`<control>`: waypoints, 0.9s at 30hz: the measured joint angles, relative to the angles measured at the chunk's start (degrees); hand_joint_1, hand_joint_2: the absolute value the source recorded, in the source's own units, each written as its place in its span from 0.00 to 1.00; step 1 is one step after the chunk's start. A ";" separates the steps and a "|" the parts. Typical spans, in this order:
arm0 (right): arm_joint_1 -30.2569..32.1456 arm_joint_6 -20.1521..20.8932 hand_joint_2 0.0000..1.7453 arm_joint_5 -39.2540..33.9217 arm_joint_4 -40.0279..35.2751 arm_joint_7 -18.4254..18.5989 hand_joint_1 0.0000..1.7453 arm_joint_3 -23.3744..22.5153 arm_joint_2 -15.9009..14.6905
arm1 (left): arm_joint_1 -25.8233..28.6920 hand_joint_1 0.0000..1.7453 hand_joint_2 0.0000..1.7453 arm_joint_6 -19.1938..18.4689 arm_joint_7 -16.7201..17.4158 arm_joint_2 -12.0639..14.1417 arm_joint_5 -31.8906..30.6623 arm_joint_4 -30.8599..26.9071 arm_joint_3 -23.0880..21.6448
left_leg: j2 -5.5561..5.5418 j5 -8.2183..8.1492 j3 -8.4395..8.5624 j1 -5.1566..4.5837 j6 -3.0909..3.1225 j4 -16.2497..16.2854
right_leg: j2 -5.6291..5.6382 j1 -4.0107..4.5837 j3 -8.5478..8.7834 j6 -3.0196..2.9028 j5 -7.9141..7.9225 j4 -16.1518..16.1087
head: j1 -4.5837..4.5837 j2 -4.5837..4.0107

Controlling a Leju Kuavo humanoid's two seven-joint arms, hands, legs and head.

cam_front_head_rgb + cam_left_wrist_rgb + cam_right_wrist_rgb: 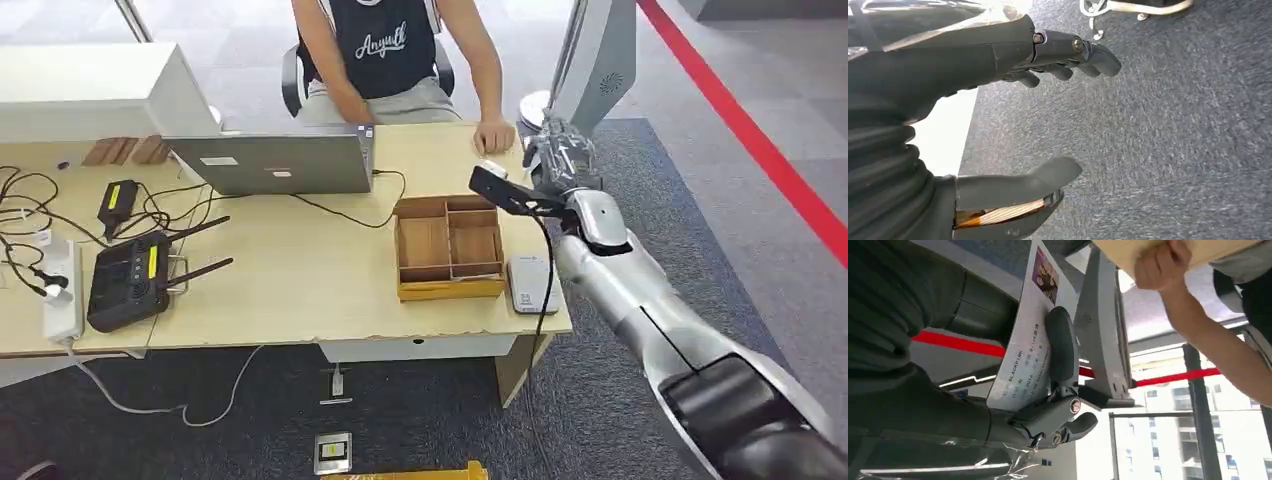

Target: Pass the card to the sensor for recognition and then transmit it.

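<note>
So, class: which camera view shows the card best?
The right wrist view: the card is close, print and photo visible, pinned by the right hand's thumb. The head view shows that hand beside the desk; the left wrist view looks at carpet.

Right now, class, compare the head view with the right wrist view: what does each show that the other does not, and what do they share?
Head view alone: the wooden tray, the laptop, the router and the white sensor on the desk.

Right wrist view alone: the card with its photo and print, pinched under the thumb.

Both: the right hand, the grey stand, the person's hand at the desk edge, and the red floor line.
</note>
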 joint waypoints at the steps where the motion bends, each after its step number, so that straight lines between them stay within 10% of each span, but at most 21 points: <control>1: 0.63 0.22 1.00 -0.09 -0.79 0.33 1.00 0.00 -0.89 | 0.02 0.00 1.00 0.02 0.02 0.04 0.15 0.00 0.04 | -0.01 0.00 -0.01 0.00 0.00 0.00 | 0.00 -0.01 0.00 0.00 0.00 0.00 | 0.00 0.00; 27: 8.70 -2.01 1.00 -4.46 -0.33 -4.35 1.00 2.58 -1.75 | -0.40 0.00 1.00 1.90 1.73 0.13 1.92 0.07 2.16 | 0.00 -0.01 -0.03 0.02 -0.01 -0.02 | 0.02 0.04 -0.03 -0.01 -0.01 0.02 | -0.02 0.00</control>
